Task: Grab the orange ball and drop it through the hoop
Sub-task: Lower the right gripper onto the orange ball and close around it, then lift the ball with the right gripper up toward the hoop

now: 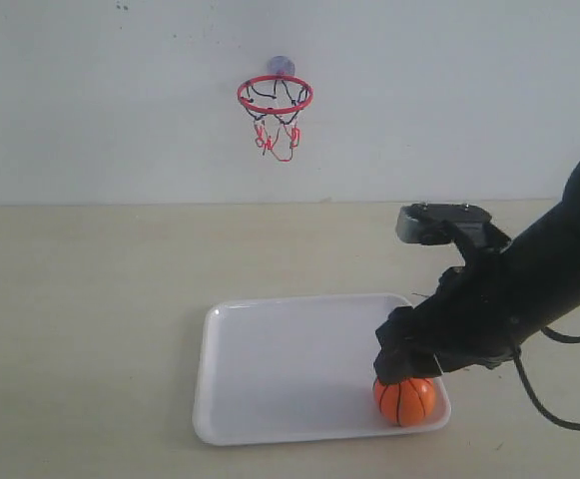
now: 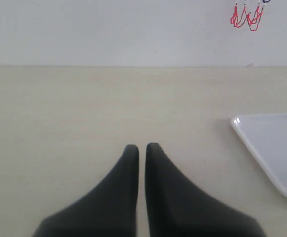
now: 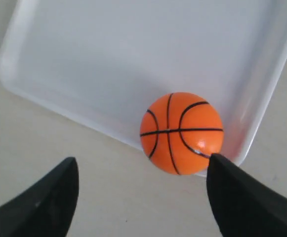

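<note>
Right arm (image 1: 529, 289): bulky matte-black casing. Grey bracket (image 1: 442, 222) on top, two small screw heads. Black cable (image 1: 554, 414) loops at near right. Left tool (image 2: 142, 149), right tool (image 3: 143, 159): black wedge fingers (image 2: 178, 197), tapered tips.

A robot lab bench: black arm (image 1: 539, 279), beige table (image 1: 90, 319), the hoop (image 1: 275, 96) stuck on white wall (image 1: 90, 100).

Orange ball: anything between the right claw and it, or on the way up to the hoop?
Nothing visible. The open right claw hangs just over the ball in a corner of the tray; space up to the hoop looks clear.
</note>
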